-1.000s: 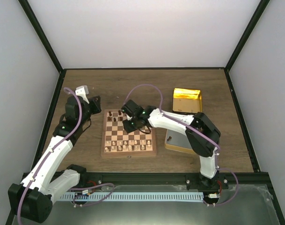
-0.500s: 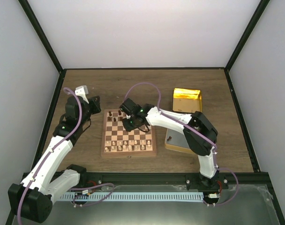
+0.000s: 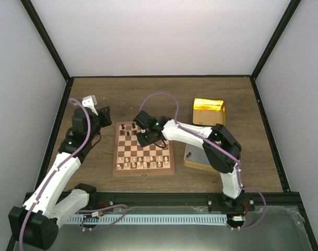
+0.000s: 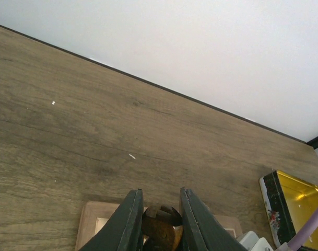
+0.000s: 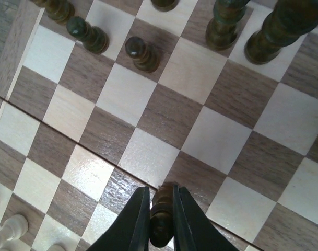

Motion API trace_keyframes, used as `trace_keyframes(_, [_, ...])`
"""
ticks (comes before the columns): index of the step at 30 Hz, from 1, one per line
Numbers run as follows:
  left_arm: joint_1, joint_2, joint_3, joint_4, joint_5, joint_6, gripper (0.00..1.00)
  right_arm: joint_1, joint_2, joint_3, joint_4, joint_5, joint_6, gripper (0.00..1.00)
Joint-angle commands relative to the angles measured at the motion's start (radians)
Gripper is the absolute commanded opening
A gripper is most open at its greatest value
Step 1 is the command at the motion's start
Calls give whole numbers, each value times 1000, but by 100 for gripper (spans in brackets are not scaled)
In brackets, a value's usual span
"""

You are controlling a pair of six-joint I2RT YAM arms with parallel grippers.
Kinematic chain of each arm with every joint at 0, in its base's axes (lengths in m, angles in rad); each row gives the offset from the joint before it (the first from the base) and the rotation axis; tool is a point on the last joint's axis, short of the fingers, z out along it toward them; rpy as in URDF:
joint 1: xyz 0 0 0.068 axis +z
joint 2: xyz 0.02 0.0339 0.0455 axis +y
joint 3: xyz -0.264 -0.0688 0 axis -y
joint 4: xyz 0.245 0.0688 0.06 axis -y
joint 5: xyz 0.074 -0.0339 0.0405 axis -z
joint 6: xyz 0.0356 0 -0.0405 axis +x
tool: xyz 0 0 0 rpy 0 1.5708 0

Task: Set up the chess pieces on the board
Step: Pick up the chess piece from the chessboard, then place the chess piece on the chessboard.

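The board lies in the middle of the table, with dark chess pieces on its far rows and pale ones on its near rows. My right gripper hovers over the board's far half, shut on a small dark pawn above the checks. Two dark pawns and taller dark pieces stand beyond it. My left gripper is off the board's far left corner, shut on a dark rook with a notched top. The board's corner shows just below those fingers.
A gold tin stands at the back right, also at the right edge of the left wrist view. Its grey lid lies right of the board. Pale chessmen fill the near rows. Bare wood table stretches to the back wall.
My right gripper has closed its fingers on the dark pawn and shifted slightly left over the board. The left arm has barely moved and keeps its rook.
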Motion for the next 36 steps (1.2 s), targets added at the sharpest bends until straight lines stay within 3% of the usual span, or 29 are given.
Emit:
trace_keyframes(1, [6, -7, 4, 6, -4, 11, 9, -7, -53, 10, 33, 82, 29, 7])
trace_keyframes(9, [7, -4, 3, 13, 8, 9, 9, -99, -100, 16, 63, 113, 61, 7])
trace_keyframes(36, [6, 6, -1, 16, 27, 0, 9, -149, 117, 159, 57, 167, 12, 8])
